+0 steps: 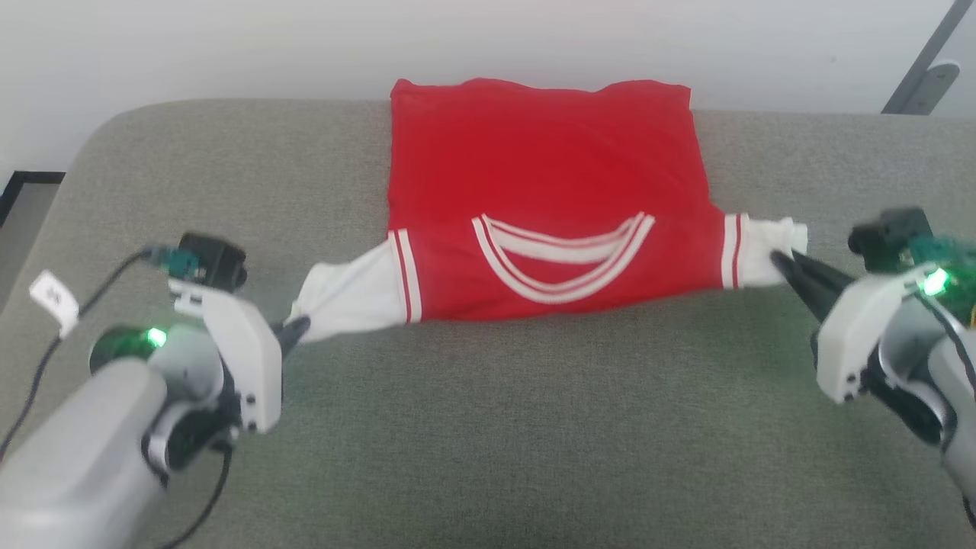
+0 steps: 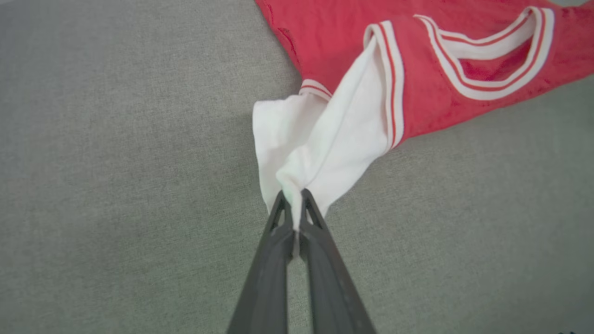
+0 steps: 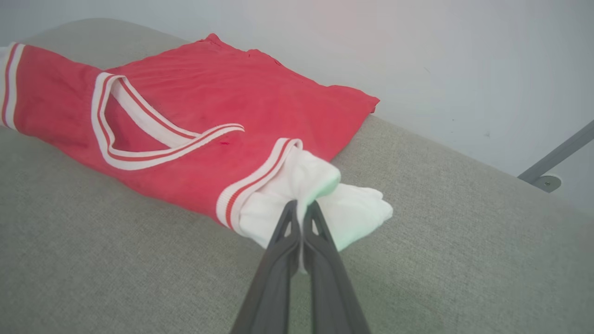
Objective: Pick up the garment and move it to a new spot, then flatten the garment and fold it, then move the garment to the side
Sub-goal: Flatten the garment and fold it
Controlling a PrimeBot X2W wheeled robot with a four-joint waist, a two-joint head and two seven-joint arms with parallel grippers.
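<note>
**Garment (image 1: 545, 206) held at two ends**

The garment lies on the grey cushion (image 1: 488, 457) at twelve o'clock from the robot, its striped neckline on the near side. The left gripper (image 1: 299, 328), at nine o'clock of the cloth, is clamped on one white sleeve (image 1: 351, 293). The right gripper (image 1: 779, 261), at three o'clock, is clamped on the other white sleeve (image 1: 762, 244). Both sleeves are drawn out sideways.

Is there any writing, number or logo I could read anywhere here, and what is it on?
No text can be read in these pictures.
On the white tag, at the left of the head view: faint dark marks, too small and blurred to read.
On the garment: no lettering on the side that shows, just plain red cloth, red-and-white striped trim and white sleeves.
</note>
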